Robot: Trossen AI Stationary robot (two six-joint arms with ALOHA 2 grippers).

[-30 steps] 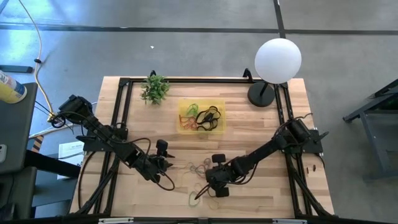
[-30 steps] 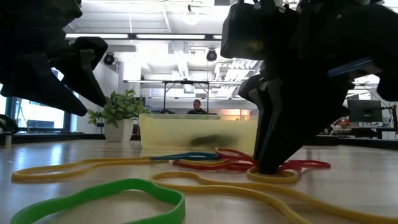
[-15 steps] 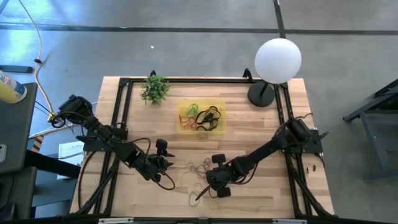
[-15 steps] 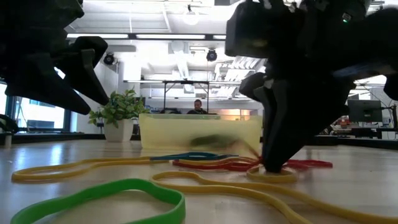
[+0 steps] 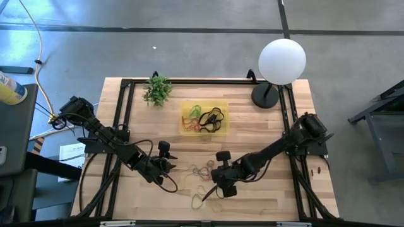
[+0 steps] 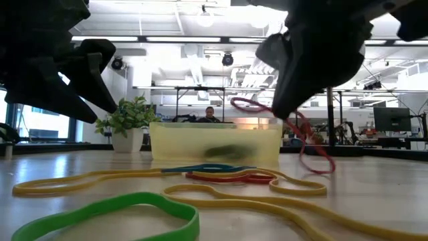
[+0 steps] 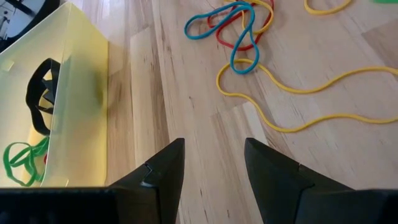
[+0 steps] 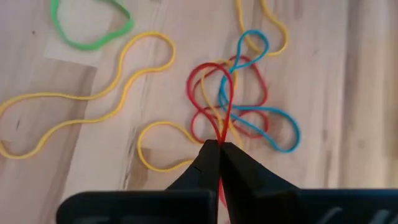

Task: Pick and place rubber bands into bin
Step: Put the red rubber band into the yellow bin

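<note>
A grey concrete floor (image 5: 189, 44) surrounds the wooden desk (image 5: 252, 132); a white globe lamp (image 5: 282, 60) stands there, with bright ceiling lights (image 6: 200, 17) beyond.

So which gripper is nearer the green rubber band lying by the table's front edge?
Right. The right gripper, shut on a red rubber band, hangs some way behind the green rubber band; the left gripper waits open, farther off.

Overhead: the yellow bin (image 5: 204, 118) at table centre, loose rubber bands (image 5: 203, 171) nearer, between the left gripper (image 5: 165, 165) and right gripper (image 5: 216, 184).
</note>
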